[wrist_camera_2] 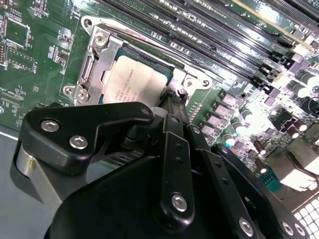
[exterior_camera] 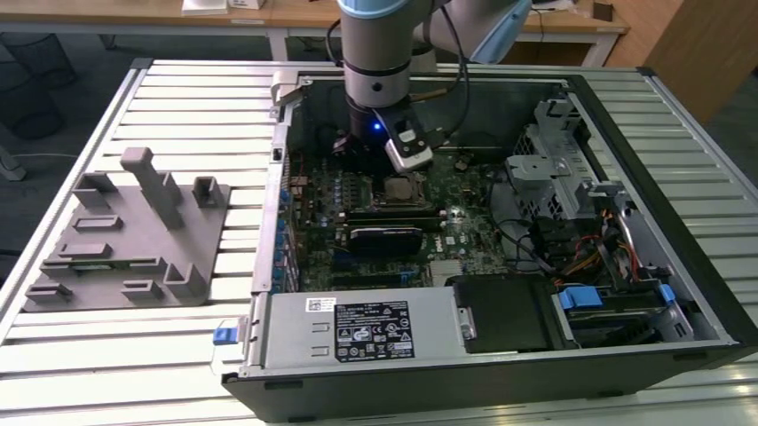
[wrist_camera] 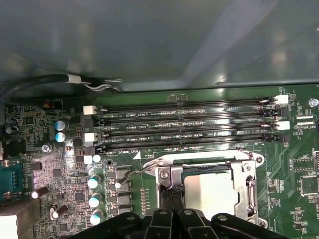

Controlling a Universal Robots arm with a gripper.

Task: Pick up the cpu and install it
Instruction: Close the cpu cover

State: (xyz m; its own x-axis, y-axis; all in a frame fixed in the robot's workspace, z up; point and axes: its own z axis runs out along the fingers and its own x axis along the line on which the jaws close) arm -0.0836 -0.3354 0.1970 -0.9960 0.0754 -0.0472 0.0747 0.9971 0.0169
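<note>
Gripper linkage: the black bars and screw heads of the gripper (wrist_camera_2: 172, 102) lie closest to the lens in both wrist views, and they taper down to the fingertips.
Gripper state: the two fingers are pressed together with nothing between them; in the first wrist view the gripper (wrist_camera: 172, 195) shows its tips side by side with just a thin line between.
Gripper position: the tips are at the edge of the socket frame (wrist_camera_2: 99, 55), just beside the cpu (wrist_camera_2: 132, 82); I cannot tell whether they touch the frame.
Cpu: it lies flat in the socket, pale silver top facing up, and the metal socket frame (wrist_camera: 246, 181) surrounds it on the motherboard.
Cpu, exterior view: the cpu (exterior_camera: 403, 188) sits just below the gripper (exterior_camera: 406, 169), near the middle of the board.
Lever: a thin wire lever (wrist_camera: 133, 172) runs beside the frame; its latch state is unclear.
Memory slots: long dark memory slots (wrist_camera: 184, 124) run parallel, near the socket.
Capacitors: a row of round capacitors (wrist_camera: 93, 181) stands beside the socket.
Arm: the arm (exterior_camera: 379, 53) reaches down into the open computer case (exterior_camera: 698, 293).
Grey block: a grey plastic block (exterior_camera: 130, 231) with upright posts rests on the slatted table (exterior_camera: 190, 98), on the exterior view's left, well apart from the case.
</note>
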